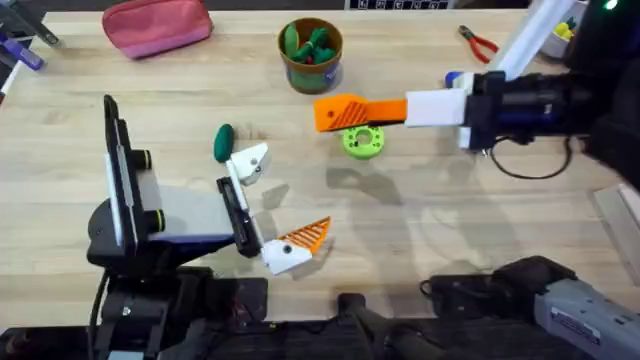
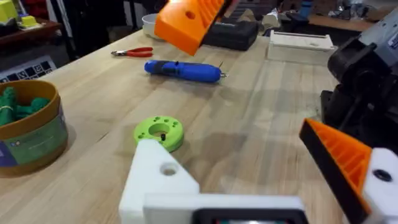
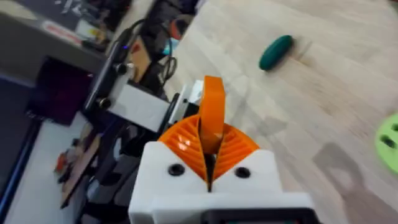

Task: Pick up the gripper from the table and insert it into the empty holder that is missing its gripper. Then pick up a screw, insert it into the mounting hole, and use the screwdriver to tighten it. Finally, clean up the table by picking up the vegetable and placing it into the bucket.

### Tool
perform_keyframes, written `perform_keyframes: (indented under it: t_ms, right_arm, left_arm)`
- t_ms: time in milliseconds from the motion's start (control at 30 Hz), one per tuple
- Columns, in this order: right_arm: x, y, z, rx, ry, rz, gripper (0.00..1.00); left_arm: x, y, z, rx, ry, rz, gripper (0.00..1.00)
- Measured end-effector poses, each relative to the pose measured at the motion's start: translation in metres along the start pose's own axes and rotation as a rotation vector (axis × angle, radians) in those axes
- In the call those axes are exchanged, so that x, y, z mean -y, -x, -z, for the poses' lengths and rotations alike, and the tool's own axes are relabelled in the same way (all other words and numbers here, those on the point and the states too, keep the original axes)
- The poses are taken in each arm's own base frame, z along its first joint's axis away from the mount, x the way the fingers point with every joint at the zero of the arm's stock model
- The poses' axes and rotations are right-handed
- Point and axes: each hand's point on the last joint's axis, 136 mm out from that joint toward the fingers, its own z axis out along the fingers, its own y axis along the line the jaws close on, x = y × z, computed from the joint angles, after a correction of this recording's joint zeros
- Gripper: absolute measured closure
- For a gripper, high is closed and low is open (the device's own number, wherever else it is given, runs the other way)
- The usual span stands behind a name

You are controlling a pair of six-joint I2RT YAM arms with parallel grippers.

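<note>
My right gripper [image 1: 345,113] reaches in from the right and hovers above the table, shut on the orange gripper [image 3: 212,115], which stands upright between its ribbed pads. My left gripper [image 1: 275,205] is open, fingers wide apart. One finger is the plain white holder [image 1: 248,161], also seen close up [image 2: 158,180]; the other carries an orange tip [image 2: 342,152]. The dark green vegetable [image 1: 222,142] lies just beyond the holder. The bucket [image 1: 311,55] stands at the back with green pieces inside. The blue screwdriver [image 2: 183,70] lies beyond the green ring.
A bright green ring disc [image 1: 362,141] lies under my right gripper. Red pliers [image 1: 478,42] sit at the back right, a pink pouch [image 1: 158,25] at the back left. A white bowl [image 2: 149,25] stands past the pliers.
</note>
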Motion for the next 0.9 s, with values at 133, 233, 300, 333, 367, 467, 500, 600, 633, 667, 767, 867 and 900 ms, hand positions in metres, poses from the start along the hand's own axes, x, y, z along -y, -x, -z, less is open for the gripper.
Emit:
perform_keyframes:
  t_ms: [133,233,300,333,367,467,500,600,633,667,767,867,900]
  right_arm:
    - [0.000,-0.007,-0.008,0.000,0.109,-0.002,0.997]
    - [0.005,-0.015,-0.015,-0.013,0.185,-0.031,0.997]
    - [0.010,-0.021,-0.018,-0.032,0.224,-0.066,0.997]
    - [0.013,-0.025,-0.019,-0.048,0.240,-0.098,0.997]
    - [0.016,-0.028,-0.020,-0.064,0.253,-0.129,0.997]
    - [0.026,-0.037,-0.023,-0.118,0.284,-0.243,0.997]
    - [0.030,-0.040,-0.025,-0.135,0.294,-0.274,0.997]
    - [0.038,-0.046,-0.030,-0.185,0.332,-0.345,0.997]
    - [0.041,-0.048,-0.031,-0.202,0.345,-0.370,0.997]
    - [0.043,-0.050,-0.033,-0.215,0.355,-0.389,0.997]
    - [0.051,-0.053,-0.037,-0.242,0.387,-0.408,0.997]
    - [0.056,-0.054,-0.041,-0.255,0.405,-0.402,0.997]
    - [0.056,-0.055,-0.043,-0.257,0.410,-0.395,0.997]
  left_arm:
    - [0.000,0.000,0.000,0.000,0.000,0.000,0.014]
    - [0.000,0.000,0.000,0.000,0.000,0.000,0.014]
    - [0.000,0.000,0.000,0.000,0.000,0.000,0.013]
    - [0.000,0.000,0.000,0.000,0.000,0.000,0.014]
    - [0.000,0.000,0.000,0.000,0.000,0.000,0.014]
    - [0.000,0.000,0.000,0.000,0.000,0.000,0.016]
    - [0.000,0.000,0.000,0.000,0.000,0.000,0.015]
    - [0.000,0.000,0.000,0.000,0.000,0.000,0.015]
    - [0.000,0.000,0.000,0.000,0.000,0.000,0.016]
    - [0.000,0.000,0.000,0.000,0.000,0.000,0.016]
    - [0.000,0.000,0.000,0.000,0.000,0.000,0.014]
    - [0.000,0.000,0.000,0.000,0.000,0.000,0.016]
    - [0.000,0.000,0.000,0.000,0.000,0.000,0.015]
